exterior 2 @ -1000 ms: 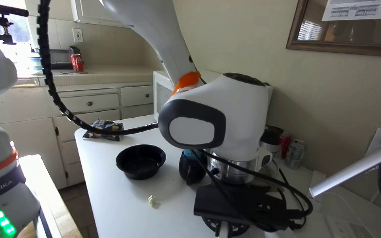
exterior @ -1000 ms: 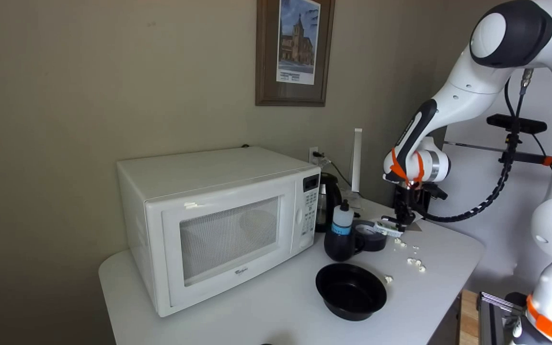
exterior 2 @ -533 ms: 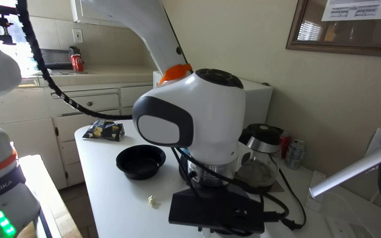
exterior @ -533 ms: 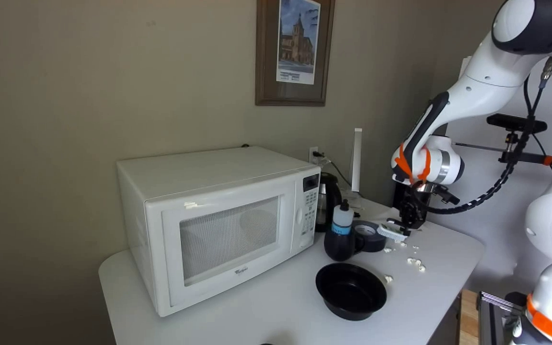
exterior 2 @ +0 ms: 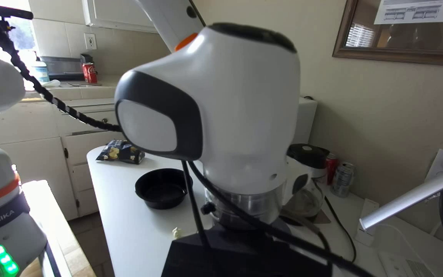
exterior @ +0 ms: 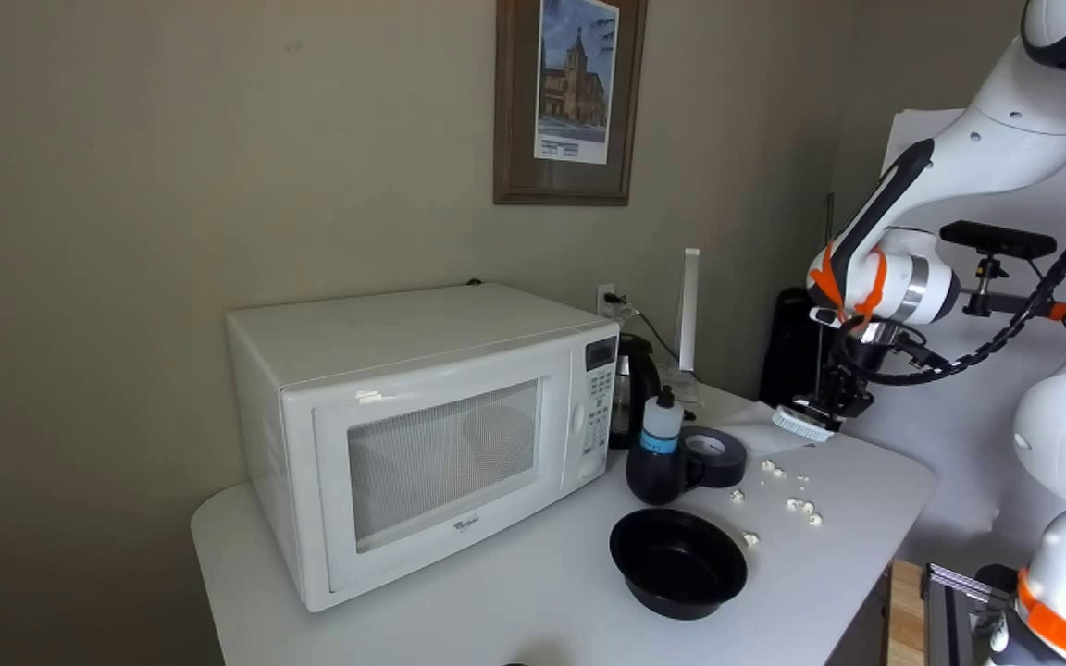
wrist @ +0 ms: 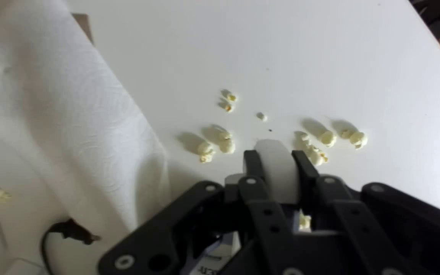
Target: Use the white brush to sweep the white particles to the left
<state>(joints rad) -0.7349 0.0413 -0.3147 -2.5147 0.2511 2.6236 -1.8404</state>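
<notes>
My gripper (wrist: 277, 159) is shut on the white brush (wrist: 281, 183), its pale handle pinched between the two black fingers. In an exterior view the brush (exterior: 799, 425) hangs tilted at the table's far end, bristles downward, and looks raised off the surface. White particles, which look like popcorn, lie scattered: a pair (wrist: 216, 147) and another cluster (wrist: 329, 141) in the wrist view. In an exterior view a cluster (exterior: 803, 507) lies nearer than the brush, and one piece (exterior: 750, 538) sits beside the black bowl. In an exterior view the arm hides my gripper and the brush.
The black bowl (exterior: 678, 564) stands on the white table near a dark mug (exterior: 655, 476) with a bottle and a tape roll (exterior: 716, 455). A white microwave (exterior: 431, 435) fills the left. A paper towel (wrist: 90, 110) lies beside the particles. A thin white rod (exterior: 688, 310) stands behind.
The arm has carried the brush up and toward the far right in an exterior view. One particle near the tape roll has shifted toward the bowl. The grip stays the same.
</notes>
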